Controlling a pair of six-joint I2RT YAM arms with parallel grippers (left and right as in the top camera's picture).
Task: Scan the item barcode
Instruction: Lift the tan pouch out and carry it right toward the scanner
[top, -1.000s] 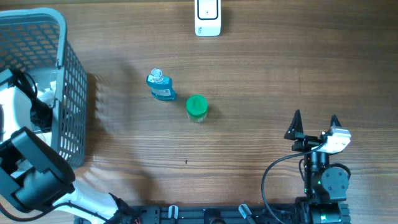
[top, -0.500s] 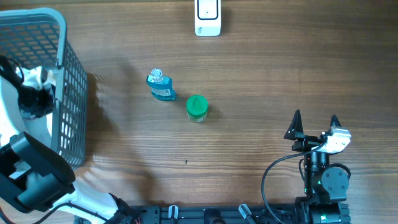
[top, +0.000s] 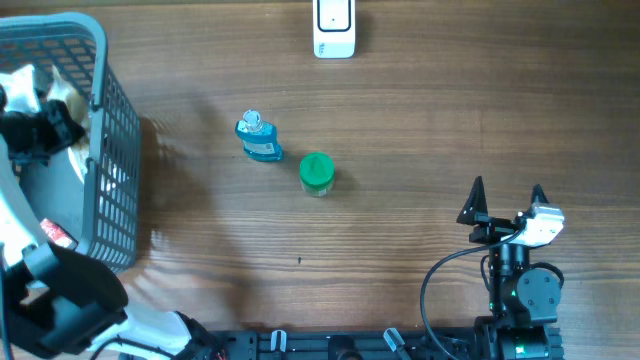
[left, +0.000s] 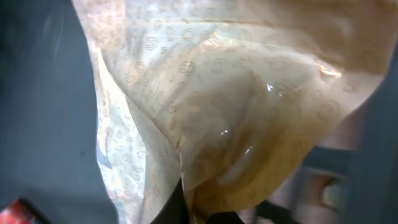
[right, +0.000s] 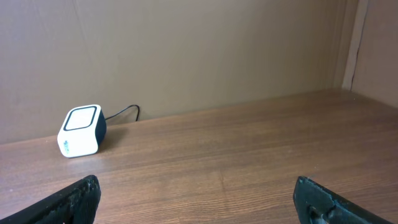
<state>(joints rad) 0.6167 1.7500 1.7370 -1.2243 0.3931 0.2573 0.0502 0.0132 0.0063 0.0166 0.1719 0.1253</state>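
In the left wrist view a tan, glossy printed packet fills the frame, and my left gripper is shut on its lower edge, with the dark fingers barely showing. From overhead, that gripper is inside the grey basket at the far left, with the pale packet at its tip. The white barcode scanner stands at the table's far edge, and the right wrist view also shows the scanner. My right gripper rests open near the front right, with nothing between its fingers.
A blue bottle and a green-lidded jar lie mid-table between the basket and the scanner. A red-and-white item lies in the basket's bottom. A cardboard wall backs the table.
My left arm has moved toward the far end of the basket, carrying the packet with it. The right arm has not moved.
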